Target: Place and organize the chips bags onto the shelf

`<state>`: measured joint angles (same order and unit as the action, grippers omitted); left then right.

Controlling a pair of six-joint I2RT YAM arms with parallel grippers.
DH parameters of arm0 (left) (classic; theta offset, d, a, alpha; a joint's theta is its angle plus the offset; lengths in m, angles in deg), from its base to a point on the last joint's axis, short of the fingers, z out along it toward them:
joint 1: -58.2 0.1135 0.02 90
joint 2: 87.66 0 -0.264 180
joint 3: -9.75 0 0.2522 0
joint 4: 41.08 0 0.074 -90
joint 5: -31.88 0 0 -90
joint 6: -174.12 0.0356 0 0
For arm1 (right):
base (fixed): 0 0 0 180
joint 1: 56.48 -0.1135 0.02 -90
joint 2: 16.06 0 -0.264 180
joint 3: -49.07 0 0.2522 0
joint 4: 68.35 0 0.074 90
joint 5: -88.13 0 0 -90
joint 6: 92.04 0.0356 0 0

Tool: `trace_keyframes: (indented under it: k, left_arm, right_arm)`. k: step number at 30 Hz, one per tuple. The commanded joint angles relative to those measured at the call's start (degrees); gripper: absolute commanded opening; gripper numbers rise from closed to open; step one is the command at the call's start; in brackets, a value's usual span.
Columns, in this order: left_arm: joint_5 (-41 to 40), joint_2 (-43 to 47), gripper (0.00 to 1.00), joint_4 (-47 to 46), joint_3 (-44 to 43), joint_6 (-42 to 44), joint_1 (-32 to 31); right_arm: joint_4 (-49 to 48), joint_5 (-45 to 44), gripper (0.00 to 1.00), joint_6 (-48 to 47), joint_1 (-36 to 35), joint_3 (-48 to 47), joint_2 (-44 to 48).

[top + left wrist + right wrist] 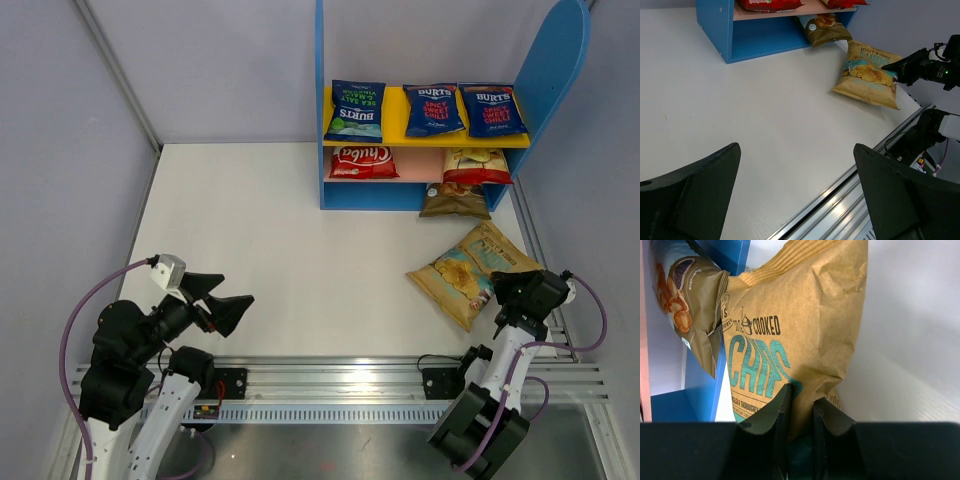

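Note:
A tan chips bag [470, 268] with teal lettering lies on the table at the right, in front of the shelf [327, 100]. My right gripper [801, 405] is shut on its near edge, the paper pinched between both fingers. Three dark blue bags [433, 108] stand on the yellow board. Two red-white bags [363, 162] sit on the pink board. An olive-brown bag [455, 200] leans out of the blue base. My left gripper [225, 300] hangs open and empty over the table's near left, far from every bag.
Grey walls close the table on the left, back and right. A metal rail [330, 375] runs along the near edge between the arm bases. The shelf's tall rounded blue side [555, 60] rises next to the right wall.

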<state>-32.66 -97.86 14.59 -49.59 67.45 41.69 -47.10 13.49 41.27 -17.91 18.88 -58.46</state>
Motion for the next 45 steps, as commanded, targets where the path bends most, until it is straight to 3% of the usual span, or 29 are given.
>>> trace_keyframes:
  k: [1, 6, 16, 24, 28, 33, 37, 41, 45]
  left_arm:
    - [-0.75, 0.35, 0.99, -1.31, -1.00, 0.67, -0.27]
    - [-1.28, 0.79, 0.99, -1.22, -1.09, 0.58, -0.27]
    - [-6.89, 0.35, 0.99, -0.95, -1.26, -0.91, -0.27]
    - [-10.60, -0.17, 0.99, -1.74, -1.44, -4.25, -0.27]
    - [-4.91, -1.31, 0.99, -5.43, 1.45, -7.67, -0.27]
    - [4.59, -7.45, 0.99, -15.35, 7.16, -14.17, -0.27]
    - [12.49, -13.43, 0.99, -28.43, 14.18, -20.93, -0.27]
    - [16.38, -18.97, 0.99, -52.64, 20.26, -32.34, -1.85]
    - [13.50, -24.69, 0.99, -67.03, 21.85, -35.98, -10.52]
  right_arm:
    - [5.61, -2.00, 0.09, 0.11, 0.02, -0.27, 4.94]
    - [8.25, -0.42, 0.01, 0.81, 0.02, -0.80, 6.70]
    - [19.49, 3.36, 0.00, 3.71, 0.02, -3.87, 19.26]
    - [22.13, 16.45, 0.00, 5.20, 0.02, -6.43, 23.06]
    - [19.67, 23.48, 0.00, 9.14, -0.07, -6.43, 20.60]
    - [12.83, 29.81, 0.00, 15.30, -3.05, -7.04, 19.02]
    - [7.29, 32.45, 0.00, 19.26, -7.44, -10.02, 16.38]
    - [2.20, 31.15, 0.00, 26.10, -13.50, -12.49, 17.08]
    - [-0.45, 28.50, 0.00, 31.57, -16.59, -15.90, 18.31]
